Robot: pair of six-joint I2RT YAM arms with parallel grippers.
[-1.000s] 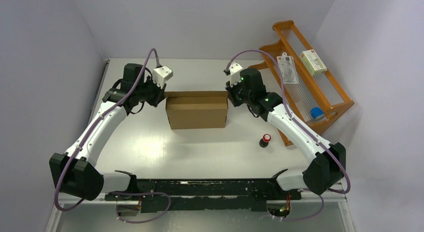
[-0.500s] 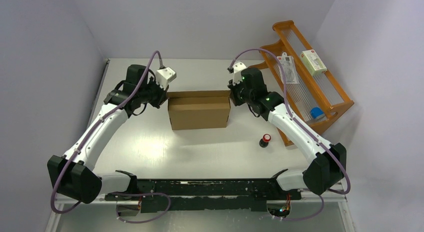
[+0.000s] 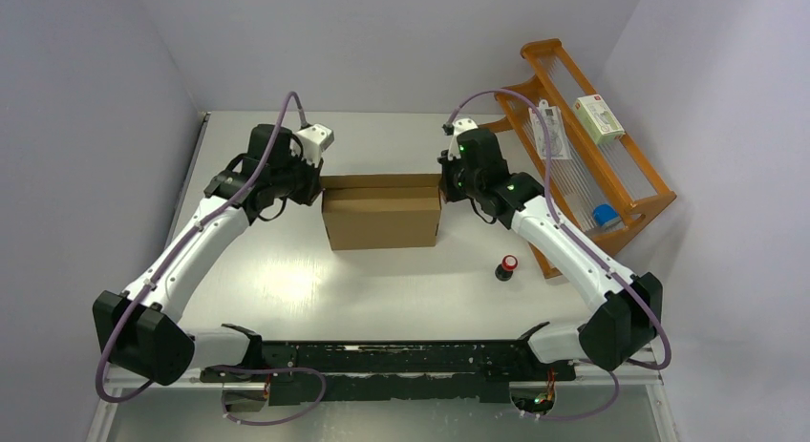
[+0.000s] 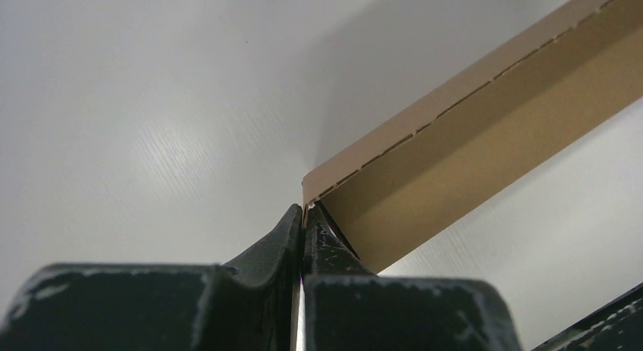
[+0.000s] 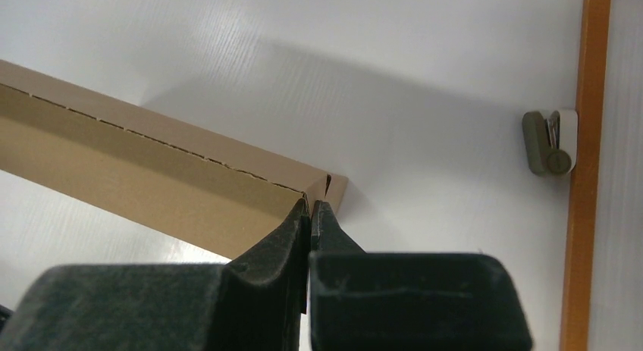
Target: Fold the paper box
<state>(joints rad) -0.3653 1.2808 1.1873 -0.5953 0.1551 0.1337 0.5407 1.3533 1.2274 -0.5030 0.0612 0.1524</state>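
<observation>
Box [image 3: 382,213] of brown cardboard sits on the white table [image 3: 382,294], towards its far middle, between the two arms. From above it reads as a shallow, open rectangle with its long side facing the arm bases.

The left gripper [image 3: 316,186] is at the box's far left corner. In the left wrist view its fingers [image 4: 292,230] are pressed together with the thin corner edge of the box [image 4: 470,131] pinched between their tips. The right gripper [image 3: 446,182] is at the far right corner. In the right wrist view its fingers [image 5: 292,226] are likewise together, nipping the corner of the box [image 5: 152,177] along a perforated fold line.

An orange rack [image 3: 659,189] leans at the table's right edge, holding a white-and-green carton [image 3: 599,117]. A small red-topped thing [image 3: 506,266] stands on the table near the right arm, apart from the box.
</observation>
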